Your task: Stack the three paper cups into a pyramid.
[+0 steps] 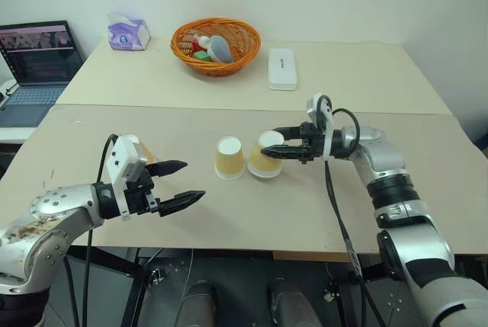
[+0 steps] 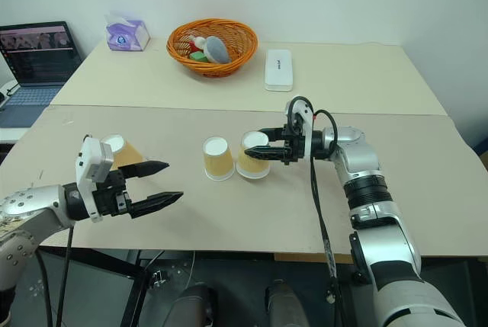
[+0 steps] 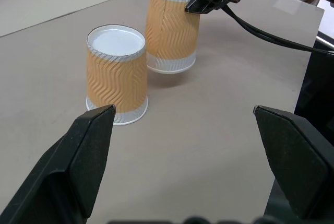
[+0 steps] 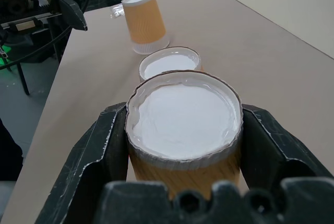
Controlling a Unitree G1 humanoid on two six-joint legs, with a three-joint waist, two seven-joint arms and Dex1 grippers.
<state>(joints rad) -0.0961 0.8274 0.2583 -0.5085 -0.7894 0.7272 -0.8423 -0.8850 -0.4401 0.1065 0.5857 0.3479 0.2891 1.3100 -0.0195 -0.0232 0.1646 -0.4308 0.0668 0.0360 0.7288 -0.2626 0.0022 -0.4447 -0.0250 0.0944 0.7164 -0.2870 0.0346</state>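
While right gripper (image 2: 261, 148) is clamping its black fingers on upside-down tan paper cup with white base (image 1: 266, 155), that cup is held tilted just above centre of beige table (image 1: 305, 213), just beside second identical inverted cup (image 1: 229, 158). Third tan cup (image 2: 120, 152) is standing well apart, behind left gripper (image 1: 180, 182), whose fingers are spread wide, holding nothing. Orange wicker basket (image 1: 216, 46) sitting on far table.

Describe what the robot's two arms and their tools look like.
Both arms are silver-grey metal segments joined by black bands. The left tool and right tool each have two black tapered fingers on a black base, with a white boxy housing on the wrist behind. A black cable loops over each wrist and hangs down along the arm. The left arm's lower shell shows brownish scuff marks.
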